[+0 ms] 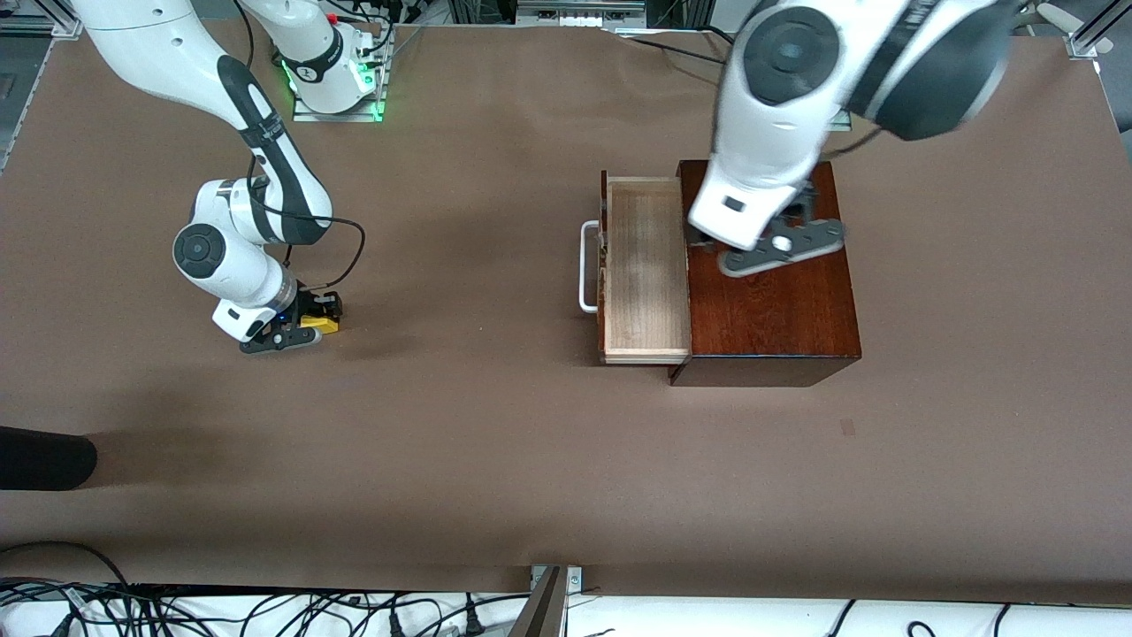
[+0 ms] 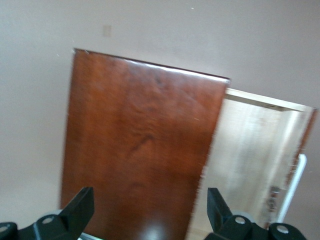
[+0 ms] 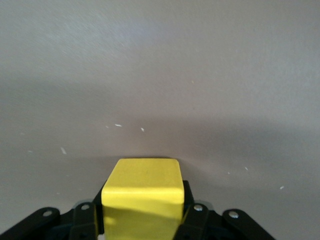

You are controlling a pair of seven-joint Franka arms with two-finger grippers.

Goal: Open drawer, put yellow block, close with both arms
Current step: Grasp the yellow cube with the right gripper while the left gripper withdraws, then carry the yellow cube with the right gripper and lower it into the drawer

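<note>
Already the drawer (image 1: 646, 270) stands pulled out of the wooden box (image 1: 769, 292), bare inside. Down at the surface (image 1: 495, 442) toward the right arm's end, the right gripper (image 1: 305, 326) clamps the yellow block (image 1: 320, 325). Above the box, the left gripper (image 2: 150, 212) hangs with fingers (image 2: 80, 207) wide.

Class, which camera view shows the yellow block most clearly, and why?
The right wrist view: the yellow block fills the foreground, gripped by the right claw. The front view shows only a small yellow patch. The left wrist view does not show it.
</note>
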